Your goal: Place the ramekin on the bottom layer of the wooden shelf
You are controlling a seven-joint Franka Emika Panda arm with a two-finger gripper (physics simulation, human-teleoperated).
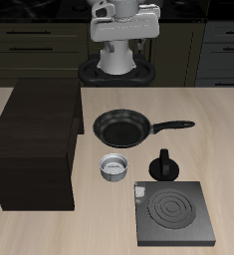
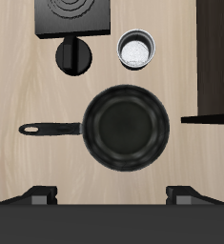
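Observation:
The ramekin (image 1: 114, 166) is a small grey-white ribbed cup standing upright on the table, between the wooden shelf (image 1: 39, 139) and the stove's black knob. It also shows in the wrist view (image 2: 135, 50), with the shelf's dark edge (image 2: 216, 57) beside it. The shelf is a large, almost black box with a flat top. My gripper (image 2: 113, 197) is open and empty, its fingers (image 2: 42, 196) wide apart. It hangs high above the frying pan, well back from the ramekin. In the exterior view only the arm (image 1: 123, 40) at the table's back shows clearly.
A black frying pan (image 1: 121, 127) lies mid-table with its handle pointing away from the shelf. The stove's black knob stands beside the ramekin. A flat black stove plate (image 1: 173, 212) with rings sits near the table's front edge.

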